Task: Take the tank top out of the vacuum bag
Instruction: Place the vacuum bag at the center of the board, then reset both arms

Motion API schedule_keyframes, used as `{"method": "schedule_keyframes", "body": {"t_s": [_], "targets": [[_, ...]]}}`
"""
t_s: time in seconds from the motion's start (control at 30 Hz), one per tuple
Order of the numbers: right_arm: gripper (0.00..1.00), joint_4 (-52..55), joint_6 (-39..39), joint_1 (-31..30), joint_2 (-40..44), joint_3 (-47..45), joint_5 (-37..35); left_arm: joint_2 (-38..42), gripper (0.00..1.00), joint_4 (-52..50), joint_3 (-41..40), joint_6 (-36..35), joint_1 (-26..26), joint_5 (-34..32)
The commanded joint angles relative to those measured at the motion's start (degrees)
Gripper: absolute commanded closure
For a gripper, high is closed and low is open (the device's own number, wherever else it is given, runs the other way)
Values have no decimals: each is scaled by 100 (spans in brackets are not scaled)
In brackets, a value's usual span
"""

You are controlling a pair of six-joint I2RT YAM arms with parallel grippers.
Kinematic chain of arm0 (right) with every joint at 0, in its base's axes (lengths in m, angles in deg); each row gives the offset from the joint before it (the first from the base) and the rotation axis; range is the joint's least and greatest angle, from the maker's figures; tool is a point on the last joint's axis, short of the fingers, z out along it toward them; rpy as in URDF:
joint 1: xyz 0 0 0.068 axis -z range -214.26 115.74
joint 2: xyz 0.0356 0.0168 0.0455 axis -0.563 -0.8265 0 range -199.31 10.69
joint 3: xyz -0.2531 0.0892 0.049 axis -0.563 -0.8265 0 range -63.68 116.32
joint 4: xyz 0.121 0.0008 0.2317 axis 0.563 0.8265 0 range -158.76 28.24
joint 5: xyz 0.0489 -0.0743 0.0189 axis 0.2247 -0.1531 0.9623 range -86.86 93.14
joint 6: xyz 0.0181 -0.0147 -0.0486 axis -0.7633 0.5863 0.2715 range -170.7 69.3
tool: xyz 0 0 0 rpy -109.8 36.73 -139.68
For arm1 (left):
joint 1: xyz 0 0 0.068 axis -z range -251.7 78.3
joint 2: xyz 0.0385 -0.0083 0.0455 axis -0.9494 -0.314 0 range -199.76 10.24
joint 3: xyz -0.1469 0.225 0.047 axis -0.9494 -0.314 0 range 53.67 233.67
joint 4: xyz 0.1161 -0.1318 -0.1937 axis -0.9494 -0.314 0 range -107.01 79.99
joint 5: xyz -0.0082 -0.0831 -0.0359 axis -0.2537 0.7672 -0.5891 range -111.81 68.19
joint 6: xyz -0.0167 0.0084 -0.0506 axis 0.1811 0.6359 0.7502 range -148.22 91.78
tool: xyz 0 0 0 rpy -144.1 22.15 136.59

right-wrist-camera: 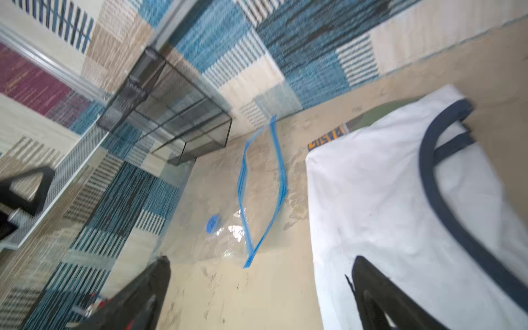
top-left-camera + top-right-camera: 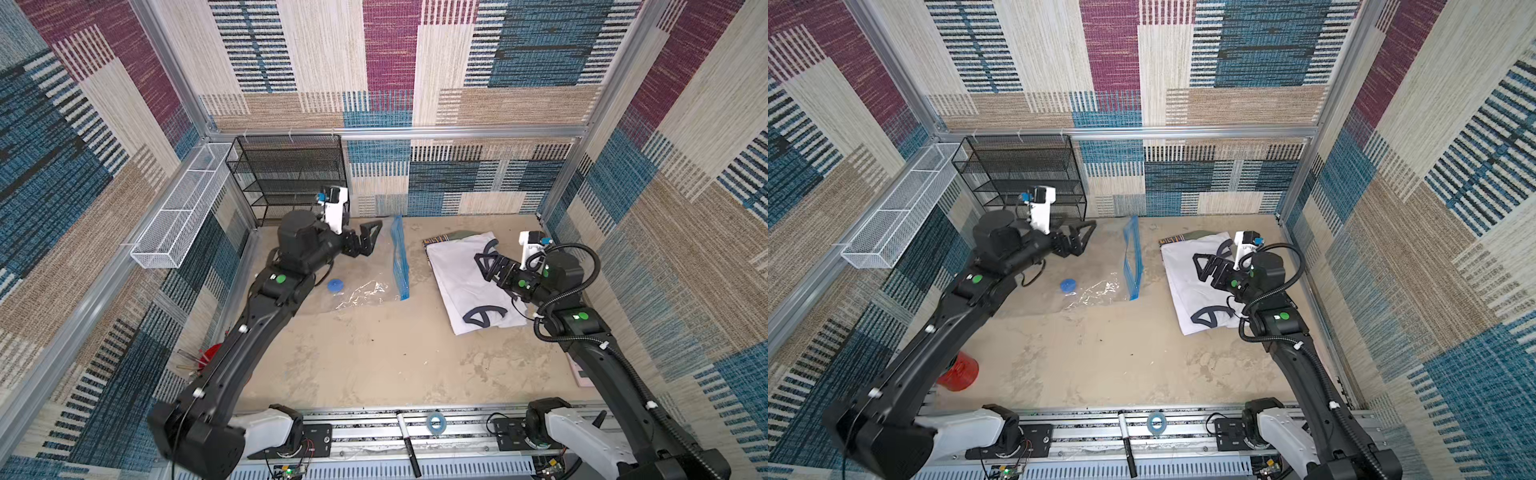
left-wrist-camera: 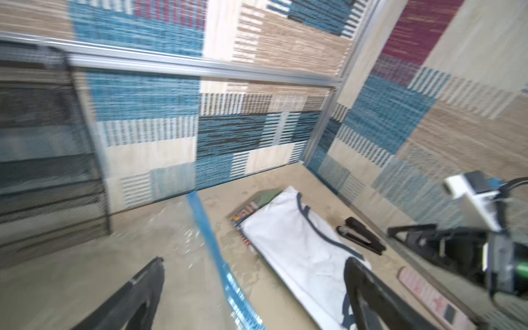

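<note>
Only the left wrist view shows a stapler (image 3: 361,235) beside the tank top (image 3: 300,251). Left gripper (image 2: 372,239) and right gripper (image 2: 481,266) both gape empty.

Bright, even white light that seems to come from above, no hard shadows. Only faint soft shadows under the arms on the sandy counter (image 2: 374,365). Glare patch on the crinkled plastic of the vacuum bag (image 2: 361,293), sparkling in the right wrist view too. White tank top (image 2: 457,299) nearly blown out, folds hard to read. Both top views sharp, with wide-angle bend at the edges: aluminium frame posts (image 2: 166,70) lean and bow. Left wrist view heavily motion-blurred, black wire rack (image 3: 48,160) smeared, left claw (image 3: 254,260) fingers soft-edged. Right wrist view has milder blur, right claw (image 1: 261,258) fingers dark and out of focus.
</note>
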Motion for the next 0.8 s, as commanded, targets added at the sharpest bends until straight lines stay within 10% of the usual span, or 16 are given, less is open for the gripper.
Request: {"method": "schedule_keyframes", "body": {"t_s": [0.0,0.23,0.47,0.77], "targets": [[1,191,278,392,417,137,-343,1171,1,-1046,-1036,-252,-84,-1882],[1,-923,719,480,2071,-1675,-2391,2825,1,-1466,-3259,886,-194,-3495],[1,-4058,1578,471,2419,-4326,-2601,2178,2,223,-4335,677,-199,-5179],[1,-6973,3050,458,40,-5035,-2458,-647,1,6166,-5729,-1487,-406,-4586]]}}
